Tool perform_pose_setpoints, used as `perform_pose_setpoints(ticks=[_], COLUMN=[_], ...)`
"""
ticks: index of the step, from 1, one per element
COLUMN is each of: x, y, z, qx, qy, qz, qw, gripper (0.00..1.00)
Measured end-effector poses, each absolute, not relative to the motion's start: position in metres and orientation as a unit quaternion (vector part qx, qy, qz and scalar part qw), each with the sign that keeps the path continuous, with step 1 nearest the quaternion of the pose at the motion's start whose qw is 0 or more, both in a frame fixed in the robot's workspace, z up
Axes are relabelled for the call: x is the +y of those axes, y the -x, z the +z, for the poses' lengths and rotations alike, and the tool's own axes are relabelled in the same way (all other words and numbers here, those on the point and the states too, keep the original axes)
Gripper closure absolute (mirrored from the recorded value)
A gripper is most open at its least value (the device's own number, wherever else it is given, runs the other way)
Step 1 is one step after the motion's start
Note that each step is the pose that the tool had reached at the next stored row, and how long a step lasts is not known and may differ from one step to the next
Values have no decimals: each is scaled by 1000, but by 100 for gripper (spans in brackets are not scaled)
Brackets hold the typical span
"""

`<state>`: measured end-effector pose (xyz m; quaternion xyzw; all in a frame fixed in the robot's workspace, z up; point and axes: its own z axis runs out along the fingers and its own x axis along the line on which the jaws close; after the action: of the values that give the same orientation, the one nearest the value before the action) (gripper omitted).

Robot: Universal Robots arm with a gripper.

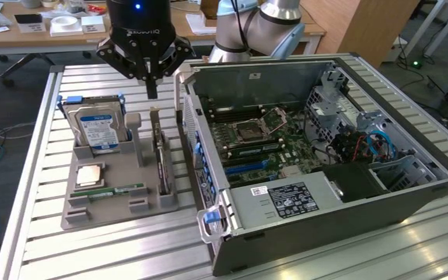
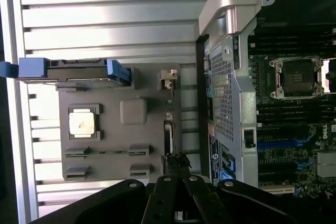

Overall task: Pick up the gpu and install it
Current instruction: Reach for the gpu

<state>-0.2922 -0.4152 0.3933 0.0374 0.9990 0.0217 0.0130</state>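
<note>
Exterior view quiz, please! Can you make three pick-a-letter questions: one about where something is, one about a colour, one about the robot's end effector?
1. Where is the thin black gpu card?
A) standing on edge in the grey plastic tray
B) hanging from a hook
C) inside a drawer

2. What colour is the label on the silver box-shaped hard drive?
A) red
B) blue
C) yellow

3. How are the fingers of the black end effector?
A) wide open
B) shut on the hard drive
C) shut, holding nothing

Answers: 1 A, it stands in a tray slot; 2 B, the label is blue; 3 C, the fingers meet above the card, apart from it.
</note>
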Motion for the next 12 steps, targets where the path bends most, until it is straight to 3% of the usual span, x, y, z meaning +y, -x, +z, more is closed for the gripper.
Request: perform_pose_setpoints(ticks=[12], x=[-433], y=[294], z=[393], qx=[999], qy=[-37], qz=[22], qw=[13], gripper=[89])
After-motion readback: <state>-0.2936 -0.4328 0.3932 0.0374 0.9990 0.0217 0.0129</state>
